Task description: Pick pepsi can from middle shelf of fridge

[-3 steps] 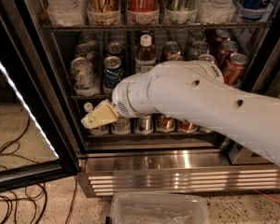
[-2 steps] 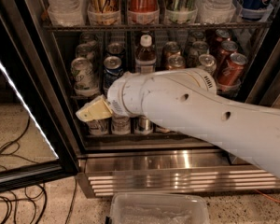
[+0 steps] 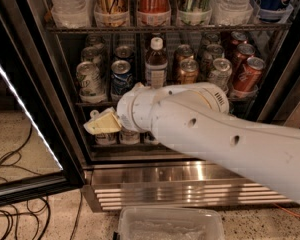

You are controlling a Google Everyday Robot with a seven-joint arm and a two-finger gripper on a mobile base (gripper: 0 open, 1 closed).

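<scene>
The cream gripper (image 3: 102, 123) hangs just below and left of the pepsi can (image 3: 121, 76); whether it is open or closed cannot be told. The can stands on the middle shelf (image 3: 85, 104) of the fridge (image 3: 190, 179), untouched. Right of the can stands a bottle (image 3: 156, 61), left a pale green can (image 3: 88, 79). The white arm (image 3: 215, 134) stretches away to the can's lower right.

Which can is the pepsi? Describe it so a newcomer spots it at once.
In the open fridge, find the middle shelf and its front row. The pepsi can is second from the left, between a pale green-silver can and a white-capped bottle, just above the gripper. It alone in that row has a deep blue body.
</scene>
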